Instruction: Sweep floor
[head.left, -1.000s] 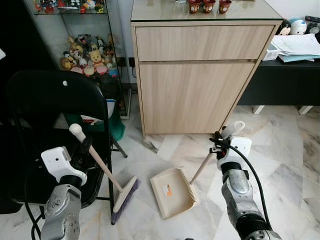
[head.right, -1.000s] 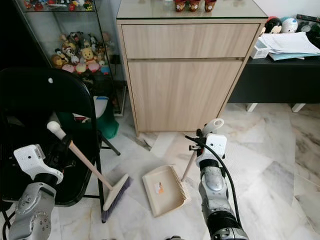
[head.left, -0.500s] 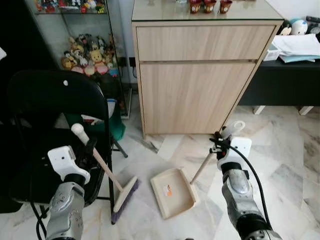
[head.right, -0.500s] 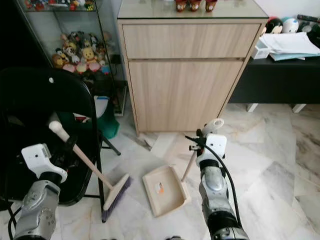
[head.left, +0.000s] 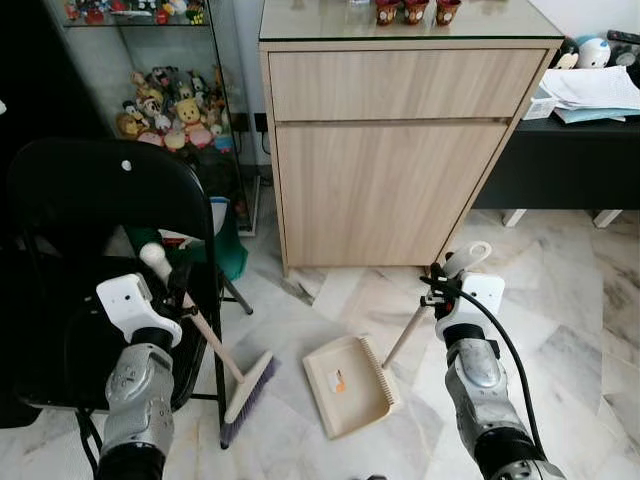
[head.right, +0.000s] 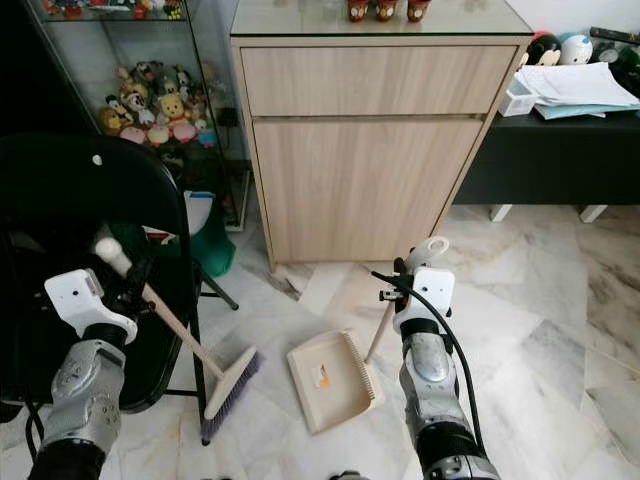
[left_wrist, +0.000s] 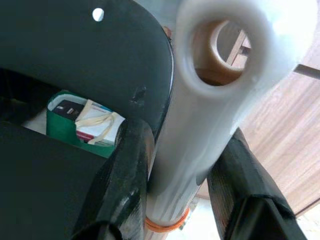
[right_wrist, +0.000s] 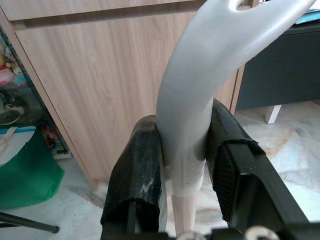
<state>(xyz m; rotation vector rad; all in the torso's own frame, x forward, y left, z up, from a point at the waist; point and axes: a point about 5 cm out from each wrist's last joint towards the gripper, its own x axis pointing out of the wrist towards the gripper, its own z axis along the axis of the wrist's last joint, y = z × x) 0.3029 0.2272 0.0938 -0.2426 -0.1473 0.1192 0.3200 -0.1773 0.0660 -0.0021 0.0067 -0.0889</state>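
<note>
My left pincer (left_wrist: 187, 165) is clamped on the broom (head.left: 215, 350) near the top of its handle; the two black fingers (left_wrist: 127, 170) press either side of the white plastic grip. The handle slants down and to my right from the pincer. The broom head (head.left: 248, 392) rests on the marble floor (head.left: 560, 300), bristles down, just beside the front leg of the black folding chair (head.left: 90, 230). The chair stands on my left, its seat behind my left arm.

My right pincer (right_wrist: 182, 155) is closed on the dustpan handle (head.left: 408, 330), gripping the grey plastic top where it meets the wooden shaft. The handle leans down and to my left to the dustpan (head.left: 350, 385). The pan is beige and lies flat on the floor, between my two arms, its comb edge on the side nearest the handle. A small orange mark shows on the inside of the pan. Broom head and dustpan are near each other but apart, with bare floor between them.

Ahead stands a wooden cabinet (head.left: 395, 160) with a glass top. To its left is a glass display case (head.left: 165, 90) with small plush toys. A green bag (head.left: 230, 250) sits on the floor at the foot of the case, behind the chair. To the right of the cabinet is a dark tabletop (head.left: 580, 135) carrying stacked papers (head.left: 600, 90).
</note>
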